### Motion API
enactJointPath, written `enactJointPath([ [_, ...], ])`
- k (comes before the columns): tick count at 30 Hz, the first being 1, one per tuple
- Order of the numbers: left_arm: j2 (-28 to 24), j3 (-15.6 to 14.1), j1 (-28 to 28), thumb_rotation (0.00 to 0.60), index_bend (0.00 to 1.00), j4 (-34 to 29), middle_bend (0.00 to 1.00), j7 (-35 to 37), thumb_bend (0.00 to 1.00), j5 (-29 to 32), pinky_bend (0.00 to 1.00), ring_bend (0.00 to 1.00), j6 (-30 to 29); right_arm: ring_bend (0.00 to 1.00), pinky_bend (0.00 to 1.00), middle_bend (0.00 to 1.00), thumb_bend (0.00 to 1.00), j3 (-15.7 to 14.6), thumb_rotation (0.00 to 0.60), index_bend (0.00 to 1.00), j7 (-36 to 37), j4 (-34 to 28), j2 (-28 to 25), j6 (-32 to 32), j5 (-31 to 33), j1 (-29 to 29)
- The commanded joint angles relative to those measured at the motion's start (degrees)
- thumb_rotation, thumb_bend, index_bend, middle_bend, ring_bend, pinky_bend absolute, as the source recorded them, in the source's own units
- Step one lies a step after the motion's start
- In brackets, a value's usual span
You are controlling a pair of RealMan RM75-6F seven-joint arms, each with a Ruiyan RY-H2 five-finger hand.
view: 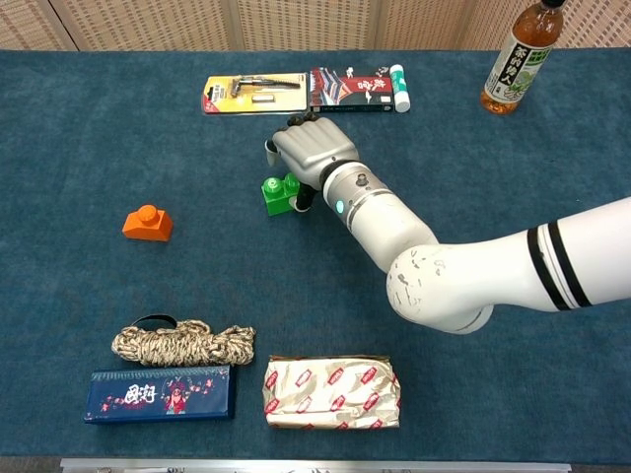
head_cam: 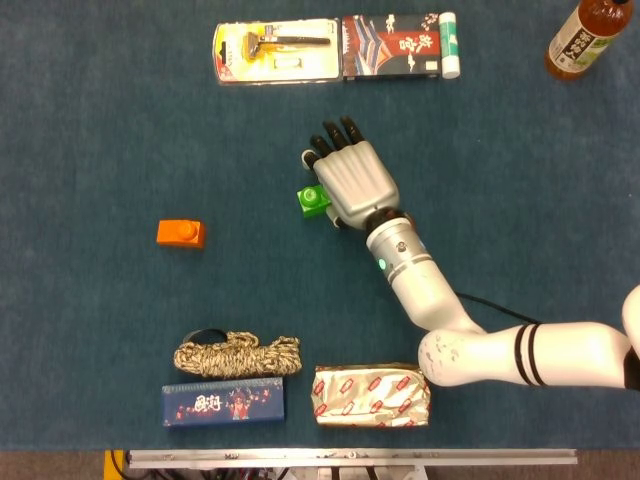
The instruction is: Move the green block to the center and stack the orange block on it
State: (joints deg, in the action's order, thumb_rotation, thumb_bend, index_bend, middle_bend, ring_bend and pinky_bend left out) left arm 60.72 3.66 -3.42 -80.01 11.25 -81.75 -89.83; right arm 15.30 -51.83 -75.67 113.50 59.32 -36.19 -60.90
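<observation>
One green block (head_cam: 313, 199) is seen near the middle of the desk (head_cam: 100, 120), on the blue cloth, with the right hand (head_cam: 350, 180) lying directly beside and partly over it. The hand is seen from its back, fingers (head_cam: 335, 134) stretched toward the far edge; whether the block is pinched from beneath cannot be told from either view. In the chest view the block (view: 279, 193) sits just under the hand (view: 314, 151) and looks to rest on the cloth. One orange block (head_cam: 180, 233) is set well apart, toward the left edge. No left hand is shown.

Along the far edge two flat packs are laid side by side: one razor card (head_cam: 276, 53) and one dark printed box (head_cam: 392, 46). One bottle (head_cam: 586, 39) is placed at the far right corner. Near the front edge one coil of rope (head_cam: 236, 355), one blue box (head_cam: 224, 404) and one foil-wrapped packet (head_cam: 371, 395) are found.
</observation>
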Motion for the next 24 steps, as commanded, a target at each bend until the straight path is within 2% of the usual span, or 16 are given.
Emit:
enactJointPath([
  [1,-0.1,0.0,-0.1,0.6,0.33,0.0,0.15,0.2,0.28,0.0,0.25,0.03,-0.1,0.0,0.02,0.2,0.29,-0.5,0.6,0.3,0.1,-1.6,-1.0,0.6,-1.0,0.5],
  [7,-0.3,0.0,0.0,0.6,0.33,-0.7,0.15,-0.6,0.28,-0.8,0.25,0.03,-0.8,0.0,0.02,0.2,0.29,-2.7,0.6,0.3,-1.2,-10.8,-7.2,5.0,-4.3,3.0],
  [13,-0.4,0.1,0.7,0.6,0.35,-2.5,0.19,-3.4,0.28,-2.4,0.25,0.03,-1.6,0.0,0.02,0.2,0.29,-5.7,0.6,0.3,-2.8,-23.8,-17.8,11.1,-8.6,7.0],
  [20,-2.4,-1.4,2.7,0.6,0.32,-7.1,0.18,-9.0,0.28,-5.6,0.25,0.03,0.9,0.0,0.02,0.2,0.29,-12.3,0.6,0.3,0.3,-38.9,-33.1,16.4,-17.1,14.2],
  [24,-3.2,-1.8,4.4,0.6,0.31,-10.9,0.16,-12.7,0.28,-6.7,0.25,0.03,3.1,0.0,0.02,0.2,0.29,-17.5,0.6,0.3,8.1,-42.8,-41.7,18.9,-27.3,20.0],
])
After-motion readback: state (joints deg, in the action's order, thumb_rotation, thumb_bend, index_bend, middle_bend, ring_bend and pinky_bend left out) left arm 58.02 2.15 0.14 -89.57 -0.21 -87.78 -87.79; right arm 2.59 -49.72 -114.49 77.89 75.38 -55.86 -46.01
